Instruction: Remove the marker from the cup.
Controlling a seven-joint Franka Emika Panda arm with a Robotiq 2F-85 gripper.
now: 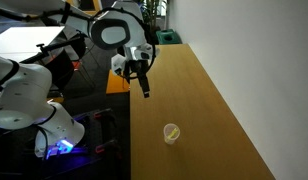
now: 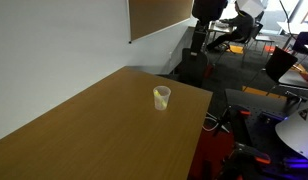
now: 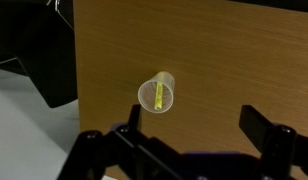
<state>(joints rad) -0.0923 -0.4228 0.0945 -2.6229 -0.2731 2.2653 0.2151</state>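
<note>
— On the table (image 1: 209,95), close to one long edge: what do you have standing there?
— Your cup (image 1: 171,133), upright, with bare wood all round it. Both exterior views agree on this; in an exterior view the cup (image 2: 161,97) sits near the table's far end.

— Where is the marker?
— Inside the cup. The wrist view looks down into the cup (image 3: 157,95), and the marker (image 3: 155,97) shows as a yellow streak through the open mouth. It leans on the wall rather than standing straight.

— Note your gripper.
— The gripper (image 1: 145,92) hangs above the table, pointing down, well apart from the cup and touching nothing. In an exterior view the gripper (image 2: 199,40) is high at the top of the picture, beyond the table's end.

— Jaws?
— Released and spread wide. In the wrist view the gripper (image 3: 192,118) enters from the bottom of the picture with only bare wood in its gap. The cup lies ahead of the jaws and off toward one of them, not between them
</note>
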